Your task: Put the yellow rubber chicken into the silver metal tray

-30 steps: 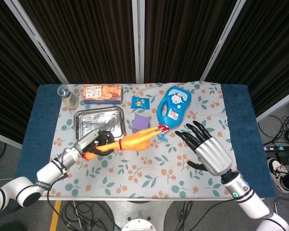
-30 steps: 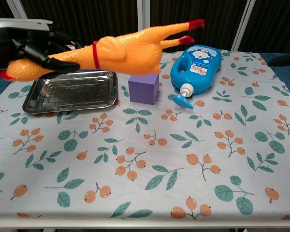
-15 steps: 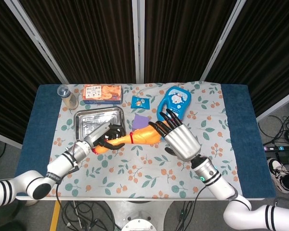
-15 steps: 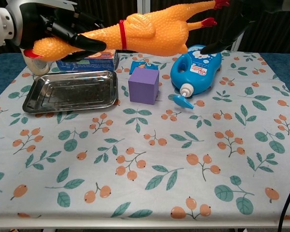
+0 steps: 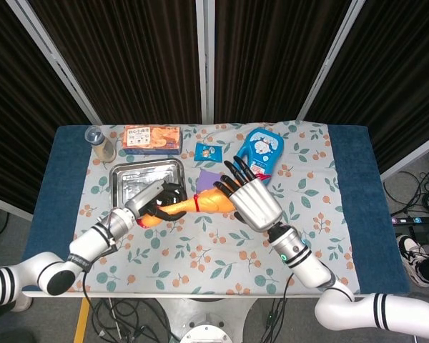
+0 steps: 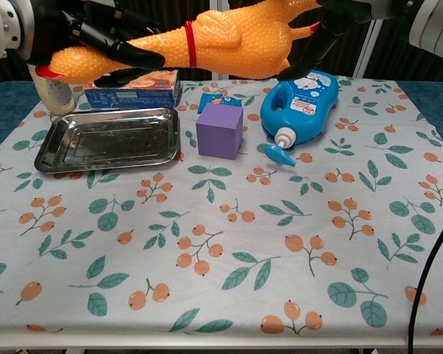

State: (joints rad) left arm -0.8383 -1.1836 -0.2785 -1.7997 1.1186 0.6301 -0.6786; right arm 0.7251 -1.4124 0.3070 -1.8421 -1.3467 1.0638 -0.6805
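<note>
While the left hand (image 5: 151,205) grips the yellow rubber chicken (image 6: 207,48) by its neck, fingers (image 6: 107,35) wrapped round it, the toy hangs in the air, its body above the purple block (image 6: 220,131) and not yet over the silver metal tray (image 6: 107,139). The right hand (image 5: 252,199) is at the chicken's tail end with fingers spread; whether it touches or holds the toy I cannot tell. The risk, as I judge it, is that soft rubber held at one thin end sags or swings, so the legs could knock the blue bottle (image 6: 301,105) or the block, or the body could land half over the tray's rim on the tabletop (image 6: 229,243). The bottle bears a cartoon face and the orange box (image 5: 151,136) has print, but no writing is legible.
</note>
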